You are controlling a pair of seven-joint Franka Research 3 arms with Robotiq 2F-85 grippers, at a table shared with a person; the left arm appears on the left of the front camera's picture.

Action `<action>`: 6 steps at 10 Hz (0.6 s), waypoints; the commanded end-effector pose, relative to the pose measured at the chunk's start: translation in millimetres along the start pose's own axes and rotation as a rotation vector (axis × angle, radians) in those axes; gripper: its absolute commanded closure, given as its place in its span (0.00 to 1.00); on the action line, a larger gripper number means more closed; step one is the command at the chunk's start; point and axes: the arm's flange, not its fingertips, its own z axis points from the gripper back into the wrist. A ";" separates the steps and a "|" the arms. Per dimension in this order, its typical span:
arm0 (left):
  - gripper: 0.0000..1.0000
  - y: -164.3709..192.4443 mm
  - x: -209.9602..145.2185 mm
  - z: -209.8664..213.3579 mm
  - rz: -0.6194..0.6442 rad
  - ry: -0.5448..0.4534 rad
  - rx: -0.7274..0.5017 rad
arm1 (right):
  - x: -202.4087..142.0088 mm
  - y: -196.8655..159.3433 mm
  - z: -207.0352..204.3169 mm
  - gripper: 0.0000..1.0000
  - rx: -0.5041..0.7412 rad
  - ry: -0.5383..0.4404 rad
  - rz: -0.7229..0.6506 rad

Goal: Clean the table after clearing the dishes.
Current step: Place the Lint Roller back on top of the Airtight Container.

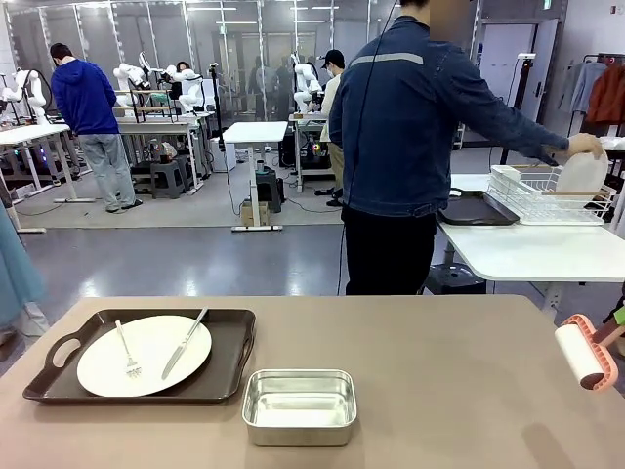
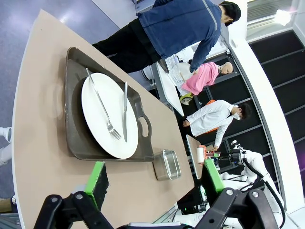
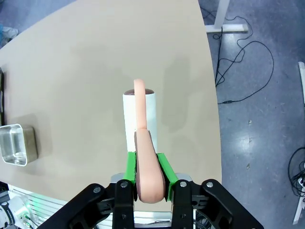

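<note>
Clamping roller (image 3: 131,119): right jaws (handle half-hidden)

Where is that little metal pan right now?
In the front view, the pan sits on the table near its front edge, left of the middle, just right of the tray that holds the plate.

Wide tan table (image 1: 449,381), plain matte top. Dark brown tray (image 1: 232,363) with cut-out handles lies flat on it at the robot's left, close to the far edge. Small steel pan (image 1: 299,405) sits just beside the tray's near right corner, about mid-table; touching or not, can't tell
</note>
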 end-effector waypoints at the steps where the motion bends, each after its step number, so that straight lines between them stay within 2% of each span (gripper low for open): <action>1: 0.00 -0.9 -0.5 1.9 -0.005 -0.002 -0.002 | 0.0 -0.3 0.8 0.78 -0.005 -0.002 0.008; 6: 0.00 -0.9 -0.5 1.9 -0.005 -0.002 -0.002 | 0.0 -0.3 0.8 0.78 -0.005 -0.002 0.008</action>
